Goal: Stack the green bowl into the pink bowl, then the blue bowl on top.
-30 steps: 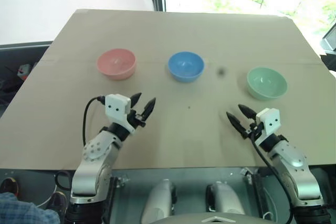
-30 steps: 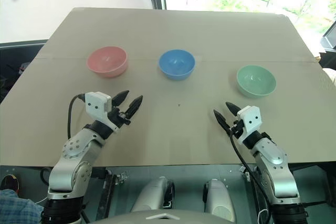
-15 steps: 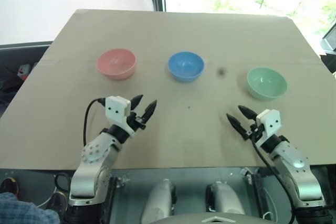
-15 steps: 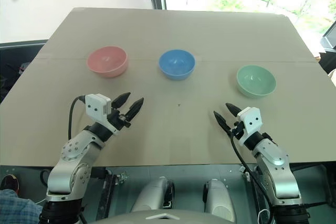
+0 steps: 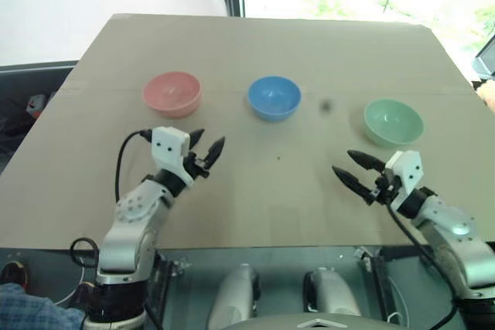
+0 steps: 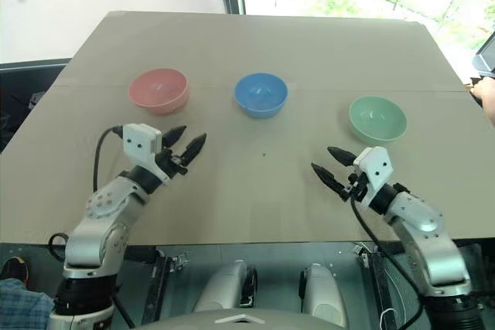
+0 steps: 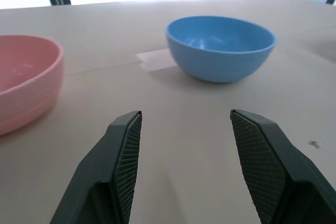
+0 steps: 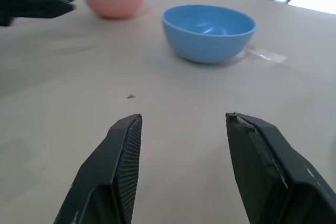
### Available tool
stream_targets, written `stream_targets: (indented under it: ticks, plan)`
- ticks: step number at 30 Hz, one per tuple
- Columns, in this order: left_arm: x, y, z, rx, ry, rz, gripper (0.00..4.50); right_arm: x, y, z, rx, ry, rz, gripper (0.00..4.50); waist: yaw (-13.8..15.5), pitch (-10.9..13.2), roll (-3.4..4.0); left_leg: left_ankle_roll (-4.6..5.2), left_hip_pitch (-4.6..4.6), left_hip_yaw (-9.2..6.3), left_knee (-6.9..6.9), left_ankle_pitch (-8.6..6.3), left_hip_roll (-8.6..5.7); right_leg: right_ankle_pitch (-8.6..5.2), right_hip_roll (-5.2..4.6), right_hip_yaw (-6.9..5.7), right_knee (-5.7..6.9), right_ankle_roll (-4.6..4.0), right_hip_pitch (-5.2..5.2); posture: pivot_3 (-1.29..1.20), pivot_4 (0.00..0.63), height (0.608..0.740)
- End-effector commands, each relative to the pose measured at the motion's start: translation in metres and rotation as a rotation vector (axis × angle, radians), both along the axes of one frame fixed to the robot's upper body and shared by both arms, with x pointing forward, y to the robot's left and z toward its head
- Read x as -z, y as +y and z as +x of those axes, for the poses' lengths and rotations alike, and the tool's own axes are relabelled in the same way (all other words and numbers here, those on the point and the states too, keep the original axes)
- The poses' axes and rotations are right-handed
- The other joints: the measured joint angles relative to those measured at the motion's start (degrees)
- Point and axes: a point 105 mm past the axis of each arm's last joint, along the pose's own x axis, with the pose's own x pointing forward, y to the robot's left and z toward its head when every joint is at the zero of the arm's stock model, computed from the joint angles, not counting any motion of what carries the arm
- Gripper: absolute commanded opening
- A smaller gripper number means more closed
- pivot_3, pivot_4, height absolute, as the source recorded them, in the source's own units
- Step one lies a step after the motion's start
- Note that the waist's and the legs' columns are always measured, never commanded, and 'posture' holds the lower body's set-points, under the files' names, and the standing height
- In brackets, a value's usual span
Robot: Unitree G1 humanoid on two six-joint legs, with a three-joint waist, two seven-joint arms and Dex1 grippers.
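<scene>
Since all three bowls are seen standing apart in a row across the far half of the table point(image 5: 255, 206), no stacking is judged to have been done yet. Taking the table's middle as the dial, the pink bowl point(image 5: 172, 94) is placed at about ten o'clock, the blue bowl point(image 5: 274, 97) at twelve and the green bowl point(image 5: 393, 122) at two. The left gripper point(image 5: 204, 147) is held with its jaws parted and nothing between them, near the pink bowl; the right gripper point(image 5: 356, 169) is likewise spread and empty, with the green bowl at about one o'clock from it, near but untouched.

Trouble could be caused by the smooth, rounded rim: if the green bowl were pinched off-centre, it might be pushed away or tipped. On the way to the pink bowl, the blue bowl between them could be knocked by a low carry. A tilted release might leave the green bowl perched crookedly.

A dark speck beside the blue bowl cannot be identified. At the right edge something is cut off.
</scene>
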Motion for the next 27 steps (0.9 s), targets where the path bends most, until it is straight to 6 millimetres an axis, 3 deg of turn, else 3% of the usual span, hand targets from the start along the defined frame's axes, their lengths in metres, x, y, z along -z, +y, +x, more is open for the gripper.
stream_targets:
  ticks: [1,8,13,20,27]
  plan:
    - [-0.009,0.009,0.011,-0.031,-0.007,0.055,2.86,-0.033,0.003,-0.003,-0.06,-0.048,0.042,2.66,0.0,0.0,0.0,0.0,0.0,0.01,0.0,0.0,-0.01,0.0,0.0,0.0,0.0,0.0,0.0,0.0,0.15,0.74]
    - [-0.032,0.012,0.033,-0.002,-0.046,0.202,2.86,-0.053,0.012,0.0,-0.06,-0.078,0.11,2.66,0.1,0.0,-0.01,0.01,-0.05,0.0,0.0,0.0,-0.04,0.0,-0.01,-0.02,-0.02,0.01,-0.01,0.0,0.15,0.74]
    - [-0.047,0.037,0.058,-0.108,-0.051,0.371,2.86,-0.067,0.021,-0.003,-0.085,-0.129,0.143,2.66,0.0,0.0,-0.01,0.0,-0.11,-0.01,0.02,0.01,-0.07,0.01,0.01,-0.05,0.01,0.02,-0.05,0.0,0.15,0.74]
    - [-0.039,0.057,0.08,-0.118,0.01,0.487,2.86,-0.075,0.032,-0.007,-0.114,-0.161,0.137,2.66,0.0,0.0,-0.02,0.0,-0.15,0.0,0.0,0.0,-0.08,0.01,0.05,-0.08,0.02,0.03,-0.08,0.0,0.15,0.74]
    - [-0.036,0.063,0.099,-0.074,0.04,0.565,2.86,-0.081,0.035,-0.006,-0.11,-0.191,0.133,2.66,0.1,0.0,-0.05,0.0,-0.22,-0.03,0.04,0.01,-0.25,0.01,0.04,-0.14,0.02,0.04,-0.09,0.0,0.15,0.74]
